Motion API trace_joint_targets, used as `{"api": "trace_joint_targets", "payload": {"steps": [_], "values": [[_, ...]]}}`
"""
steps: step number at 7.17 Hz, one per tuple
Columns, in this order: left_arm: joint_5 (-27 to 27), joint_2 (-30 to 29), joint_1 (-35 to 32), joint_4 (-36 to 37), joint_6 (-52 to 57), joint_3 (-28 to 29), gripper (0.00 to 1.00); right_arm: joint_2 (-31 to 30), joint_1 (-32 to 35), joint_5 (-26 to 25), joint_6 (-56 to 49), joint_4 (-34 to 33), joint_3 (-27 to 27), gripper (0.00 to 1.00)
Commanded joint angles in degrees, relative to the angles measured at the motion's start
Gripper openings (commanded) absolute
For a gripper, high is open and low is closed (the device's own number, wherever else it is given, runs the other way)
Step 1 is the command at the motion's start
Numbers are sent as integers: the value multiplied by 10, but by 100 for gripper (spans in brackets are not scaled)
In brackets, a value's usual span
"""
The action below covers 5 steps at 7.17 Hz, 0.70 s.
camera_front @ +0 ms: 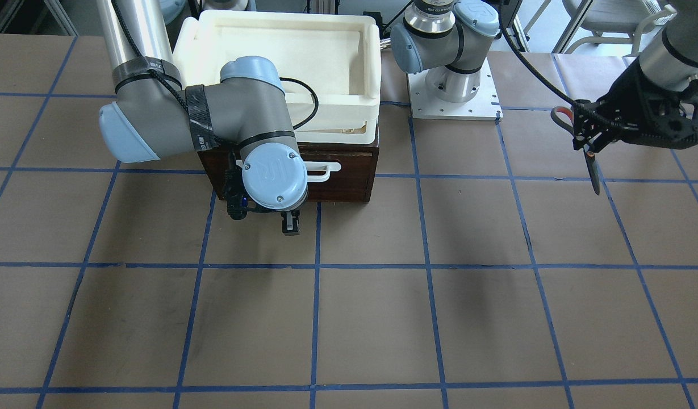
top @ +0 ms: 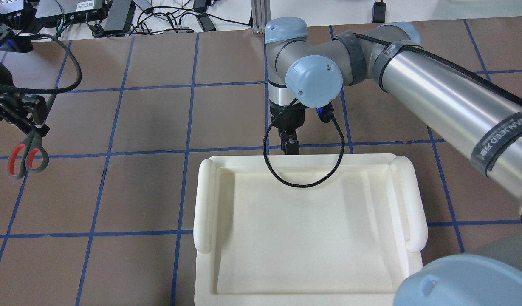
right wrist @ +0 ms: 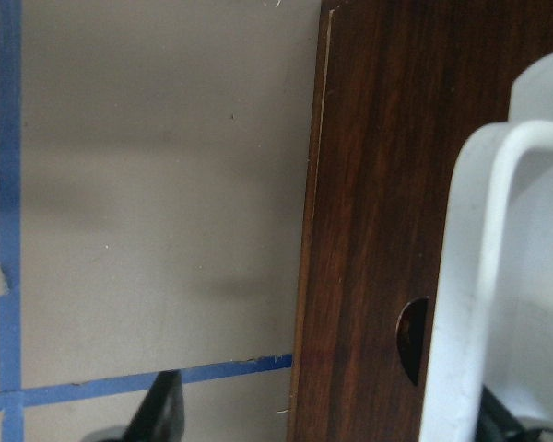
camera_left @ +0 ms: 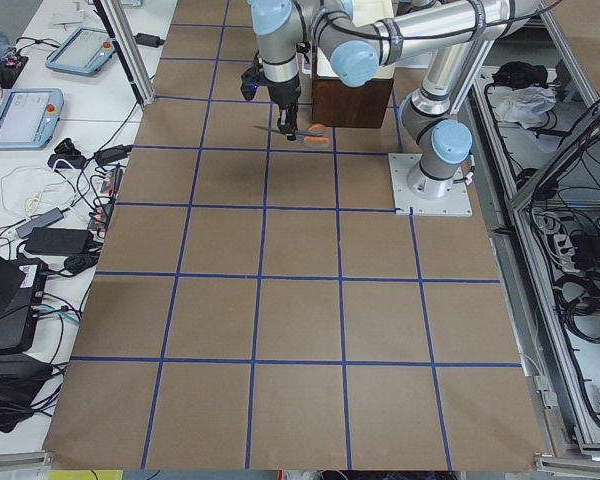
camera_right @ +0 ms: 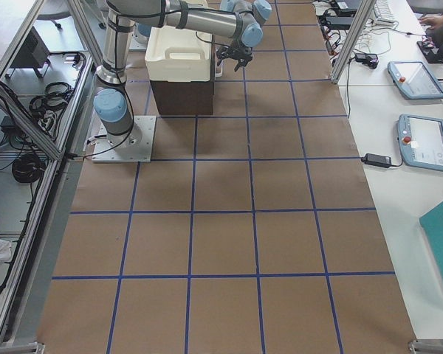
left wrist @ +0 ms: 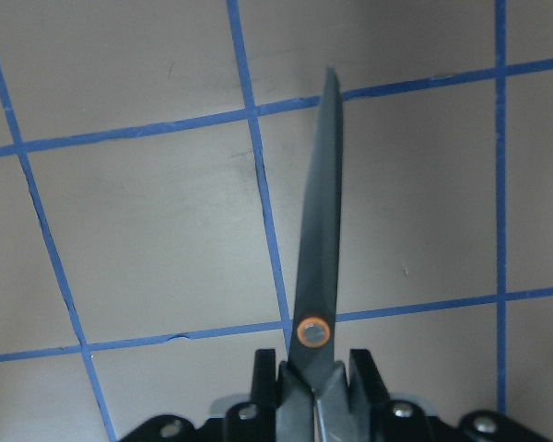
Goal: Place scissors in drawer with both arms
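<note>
My left gripper (camera_front: 588, 149) is shut on the scissors (camera_front: 593, 170) and holds them in the air above the table, far to the side of the drawer. The blades point down and the orange-lined handles (top: 26, 157) stick out. In the left wrist view the closed blades (left wrist: 318, 230) sit between the fingers. The drawer (camera_front: 340, 183) is shut, with its dark brown front and white bar handle (camera_front: 321, 170) facing out. My right gripper (camera_front: 290, 222) points down just in front of the drawer front, open and empty. The white handle (right wrist: 470, 276) is close by one finger.
A white foam tray (top: 307, 229) sits on top of the dark wooden cabinet that holds the drawer. The left arm's base plate (camera_front: 454, 94) stands beside the cabinet. Brown table (camera_front: 383, 318) with blue tape grid all around.
</note>
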Motion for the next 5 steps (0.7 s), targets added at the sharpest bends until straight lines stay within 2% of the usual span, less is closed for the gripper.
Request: {"api": "trace_joint_targets", "payload": {"steps": [1,2,3,5], "values": [[-8,14,-77,-21,-149,19,5,1,1,-2,-23,-40,2,100],[-10,5,-142,-15,-243,19,5,1,1,-6,-33,-53,2,100],[-11,0,-192,-12,-281,18,5,1,0,-8,-51,-59,2,100],[-11,1,-202,-13,-277,17,5,7,0,-10,-65,-77,-4,100]]}}
